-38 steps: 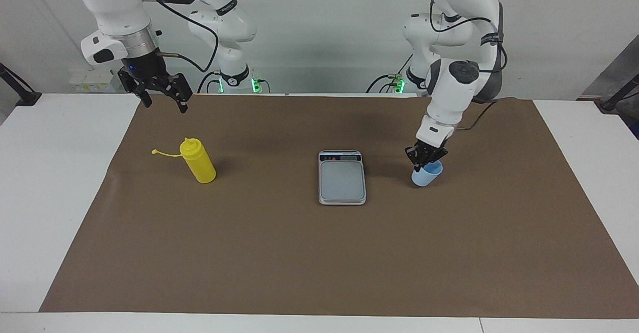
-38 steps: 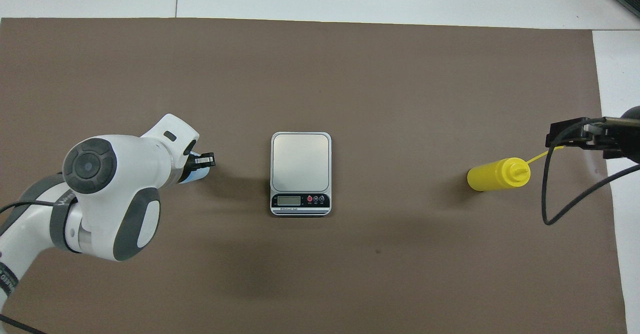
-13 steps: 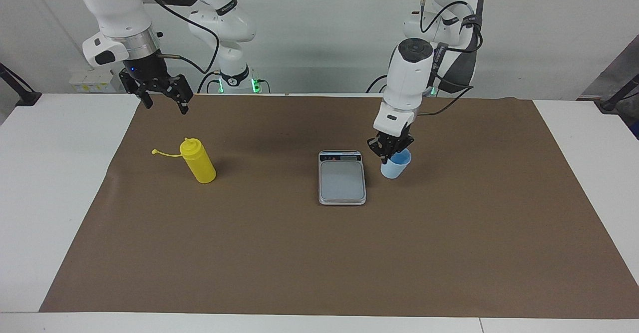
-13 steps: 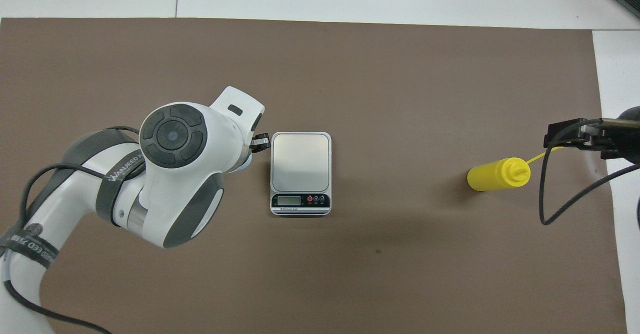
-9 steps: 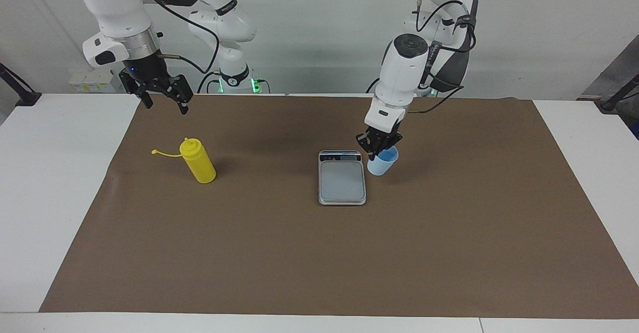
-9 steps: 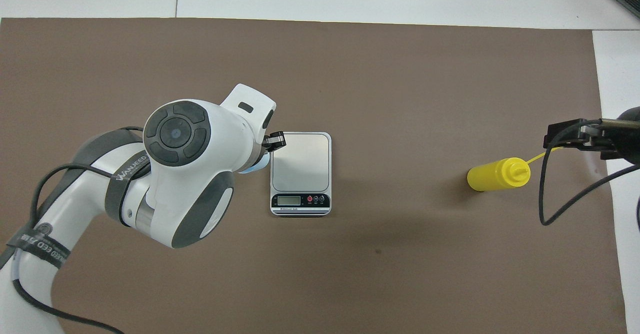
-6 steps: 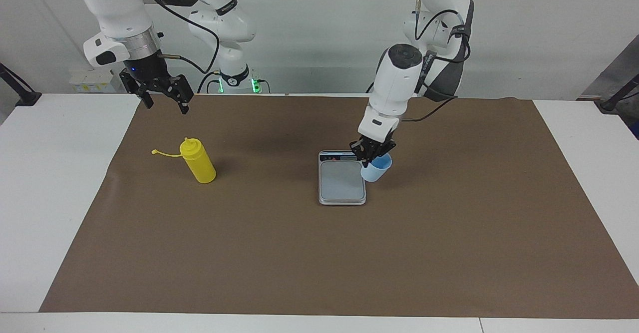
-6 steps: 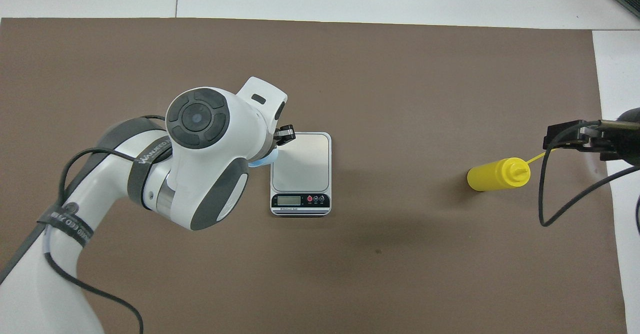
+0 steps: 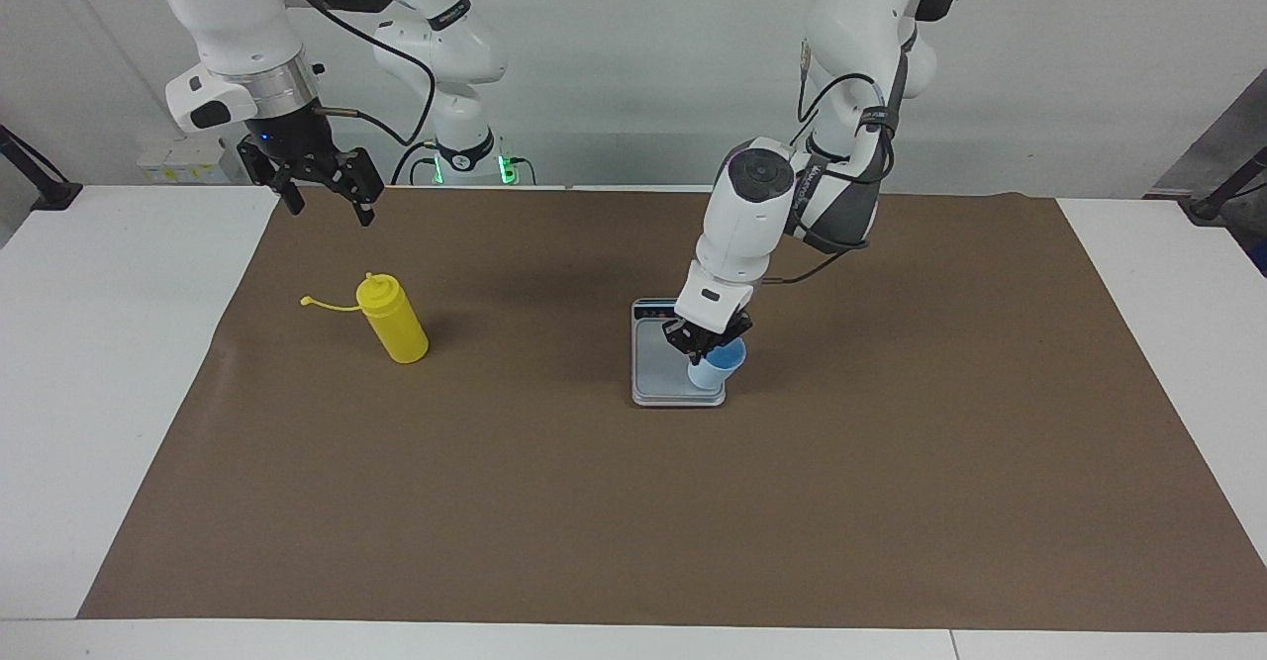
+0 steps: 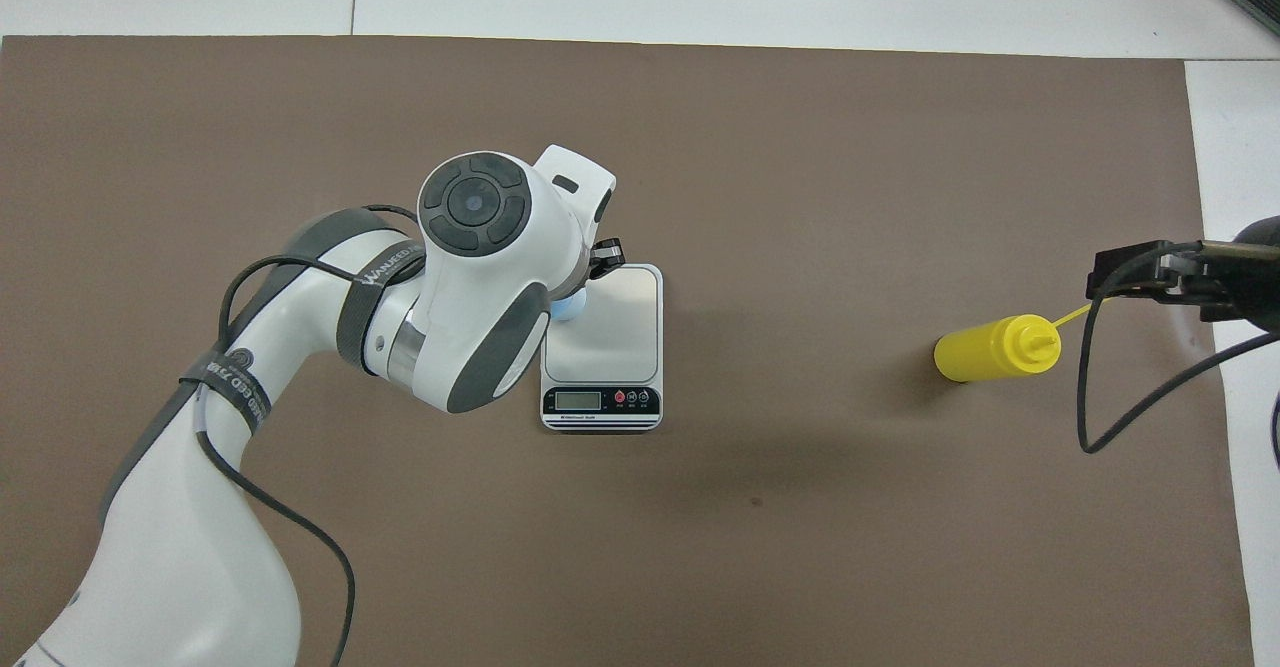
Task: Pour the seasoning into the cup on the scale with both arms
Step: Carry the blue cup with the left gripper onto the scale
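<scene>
Facing view: left hand grips the cup by its rim, over the scale plate's edge nearest the left arm; contact unclear. Right hand hangs released above the worktop, with the upright seasoning below it, farther out.

Overhead view: left arm hides most of the cup; the seasoning stands near the right hand.

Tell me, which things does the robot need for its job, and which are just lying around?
For the job: cup, gripped by the left gripper over the scale; yellow seasoning bottle, standing toward the right arm's end; right gripper, open, waiting over the brown mat's edge.
Just there: brown mat; white table.
</scene>
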Controlling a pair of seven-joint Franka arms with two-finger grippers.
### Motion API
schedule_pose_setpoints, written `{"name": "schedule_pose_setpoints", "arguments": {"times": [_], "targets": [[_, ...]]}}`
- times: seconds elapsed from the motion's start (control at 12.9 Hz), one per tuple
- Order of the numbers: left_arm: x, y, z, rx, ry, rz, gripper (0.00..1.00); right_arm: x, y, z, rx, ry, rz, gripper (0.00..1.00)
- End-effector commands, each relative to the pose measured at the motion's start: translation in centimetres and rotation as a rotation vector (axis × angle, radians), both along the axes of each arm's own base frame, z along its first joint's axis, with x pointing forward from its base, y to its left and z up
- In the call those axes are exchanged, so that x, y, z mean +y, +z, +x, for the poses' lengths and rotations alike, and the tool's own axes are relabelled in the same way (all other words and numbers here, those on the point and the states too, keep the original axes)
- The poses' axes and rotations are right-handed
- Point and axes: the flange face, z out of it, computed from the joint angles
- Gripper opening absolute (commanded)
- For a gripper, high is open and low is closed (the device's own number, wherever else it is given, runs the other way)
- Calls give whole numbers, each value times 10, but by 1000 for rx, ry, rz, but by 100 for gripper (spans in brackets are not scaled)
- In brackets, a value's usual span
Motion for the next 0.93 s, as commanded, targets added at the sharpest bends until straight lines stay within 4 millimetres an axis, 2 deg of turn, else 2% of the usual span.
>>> {"name": "schedule_pose_setpoints", "arguments": {"times": [0.0, 0.54, 0.78, 0.86], "targets": [[-13, -3, 0, 3, 5, -2, 0, -2, 0, -6, -21, -7, -5, 100], [-16, -16, -9, 12, -20, 32, 0, -2, -1, -7, -22, -8, -5, 100], [-16, -15, -9, 13, -23, 33, 36, -2, -2, -7, -21, -8, -5, 100], [-16, -15, -9, 13, -23, 33, 42, -2, -1, -7, -22, -8, -5, 100]]}}
